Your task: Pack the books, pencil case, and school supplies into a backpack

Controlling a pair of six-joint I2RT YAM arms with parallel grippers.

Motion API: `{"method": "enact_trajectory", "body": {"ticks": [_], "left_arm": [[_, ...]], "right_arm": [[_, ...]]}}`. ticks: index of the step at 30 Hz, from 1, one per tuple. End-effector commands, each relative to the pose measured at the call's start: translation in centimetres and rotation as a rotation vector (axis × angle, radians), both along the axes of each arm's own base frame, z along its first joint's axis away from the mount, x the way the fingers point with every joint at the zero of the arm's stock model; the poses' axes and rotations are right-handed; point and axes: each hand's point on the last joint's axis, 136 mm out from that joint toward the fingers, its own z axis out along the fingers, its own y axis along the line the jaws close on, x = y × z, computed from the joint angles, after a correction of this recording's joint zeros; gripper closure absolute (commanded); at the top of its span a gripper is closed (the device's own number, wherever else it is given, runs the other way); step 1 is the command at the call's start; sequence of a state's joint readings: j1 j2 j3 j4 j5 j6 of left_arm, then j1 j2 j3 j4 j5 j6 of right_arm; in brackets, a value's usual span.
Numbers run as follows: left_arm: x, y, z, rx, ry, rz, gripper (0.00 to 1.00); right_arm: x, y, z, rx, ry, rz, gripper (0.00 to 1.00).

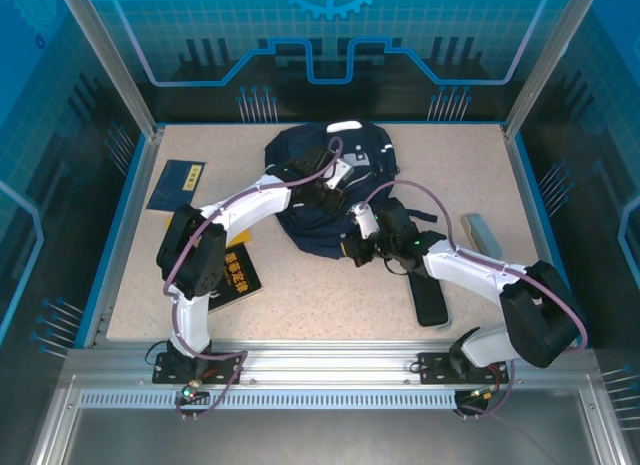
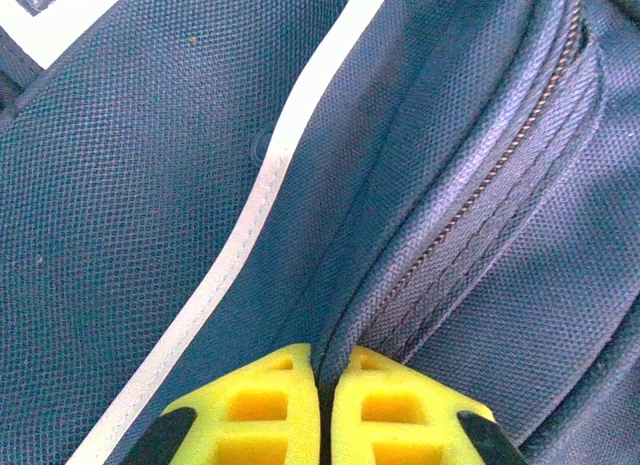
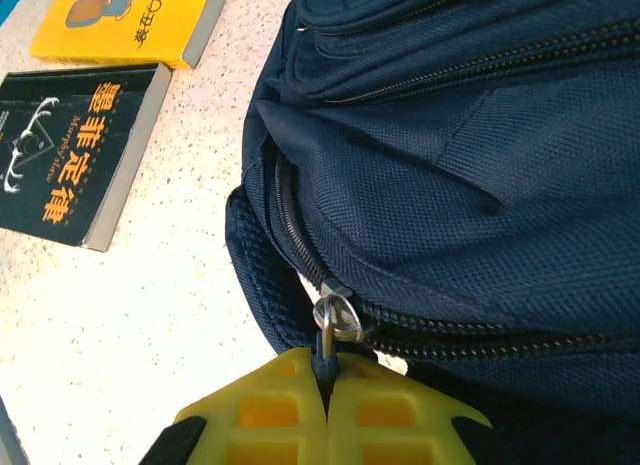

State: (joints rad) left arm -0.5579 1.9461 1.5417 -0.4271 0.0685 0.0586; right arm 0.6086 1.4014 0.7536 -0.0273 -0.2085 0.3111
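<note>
The navy backpack [image 1: 300, 160] lies at the middle back of the table. My left gripper [image 1: 328, 193] rests on top of it. In the left wrist view the left gripper [image 2: 322, 360] is shut on a fold of backpack [image 2: 130, 185] fabric beside a closed zipper [image 2: 480, 185]. My right gripper [image 1: 353, 247] is at the bag's near edge. In the right wrist view the right gripper [image 3: 325, 365] is shut on the metal zipper pull [image 3: 335, 320] of the backpack [image 3: 470, 155]. A black book [image 3: 70, 150] and a yellow book [image 3: 125, 20] lie on the table left of the bag.
A navy book [image 1: 177, 185] lies at the far left. The black book [image 1: 240, 273] sits partly under my left arm. A long flat black thing [image 1: 430, 300] and a small grey-blue block [image 1: 483, 233] lie at the right; I cannot tell which is the pencil case.
</note>
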Motion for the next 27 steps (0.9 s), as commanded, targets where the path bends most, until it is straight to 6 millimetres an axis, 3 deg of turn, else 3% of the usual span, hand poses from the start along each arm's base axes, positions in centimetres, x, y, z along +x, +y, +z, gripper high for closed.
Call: {"method": "enact_trajectory", "body": {"ticks": [1, 4, 8, 14, 20, 21, 25, 27], "left_arm": [[1.8, -0.6, 5.6, -0.134, -0.166, 0.023, 1.00], [0.6, -0.5, 5.6, -0.144, -0.165, -0.016, 1.00], [-0.7, -0.5, 5.9, -0.162, -0.174, -0.065, 1.00], [-1.7, 0.0, 7.2, -0.178, -0.215, -0.086, 1.00], [-2.7, 0.5, 7.9, -0.191, -0.234, -0.109, 1.00], [-2.8, 0.5, 7.9, -0.191, -0.235, -0.114, 1.00], [-3.0, 0.6, 7.7, -0.189, -0.233, -0.127, 1.00], [-3.1, 0.6, 7.5, -0.189, -0.230, -0.124, 1.00]], "right_arm": [[-0.2, 0.0, 1.8, 0.108, 0.046, -0.064, 0.87], [1.3, -3.4, 3.4, 0.160, 0.049, -0.231, 0.72], [1.7, -6.1, 6.3, 0.257, 0.085, -0.361, 0.45], [2.7, -8.8, 7.3, 0.325, 0.268, -0.618, 0.36], [4.5, -8.2, 5.3, 0.324, 0.383, -0.684, 0.34], [5.5, -7.5, 6.1, 0.341, 0.369, -0.663, 0.36], [6.5, -5.7, 6.1, 0.335, 0.372, -0.602, 0.46], [6.6, -4.9, 6.2, 0.322, 0.362, -0.586, 0.56]]}}
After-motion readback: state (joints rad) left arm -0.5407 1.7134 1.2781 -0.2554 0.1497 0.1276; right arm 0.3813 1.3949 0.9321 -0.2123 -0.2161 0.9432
